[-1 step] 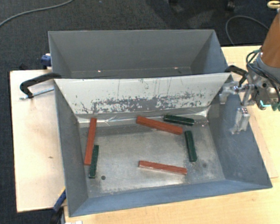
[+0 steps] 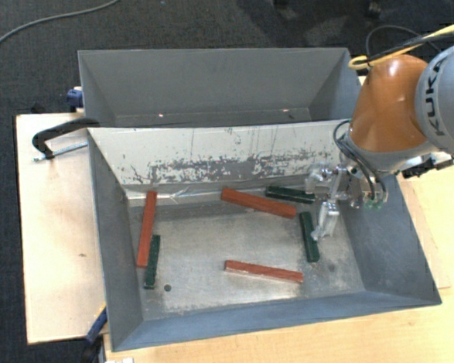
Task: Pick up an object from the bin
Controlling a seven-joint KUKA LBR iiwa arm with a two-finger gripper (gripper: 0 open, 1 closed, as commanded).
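Whether the jaws are apart or clenched cannot be told here. The gripper (image 2: pixel 324 226) hangs low at the right side of the grey bin (image 2: pixel 204 81), and its metal parts are bunched together below the orange cover (image 2: pixel 388 103) of the arm (image 2: pixel 444 96). Closest to the jaws is the upright green stick (image 2: pixel 309 242), a dark green bar lying flat on the bin floor and running from the jaws toward the near wall. Its far end sits just beside the jaws, on their view-left side, and I cannot tell whether it touches them. Beyond the jaws, toward the back wall and a little to their view-left, lies the slanted green stick (image 2: pixel 288 193), with its right end close to the gripper's body. Its left end meets the upper red stick (image 2: pixel 256 202), which slants away from the jaws across the floor. Nearer the front wall and to the view-left of the jaws, the lower red stick (image 2: pixel 263 272) lies almost level. Its right end is near the low end of the upright green stick but apart from it. Well apart from the jaws, across the whole floor by the left wall, the left red stick (image 2: pixel 146 227) stands lengthwise. The short left green stick (image 2: pixel 152 262) lies just beside its lower end, and a small dark speck (image 2: pixel 167 288) lies close by.
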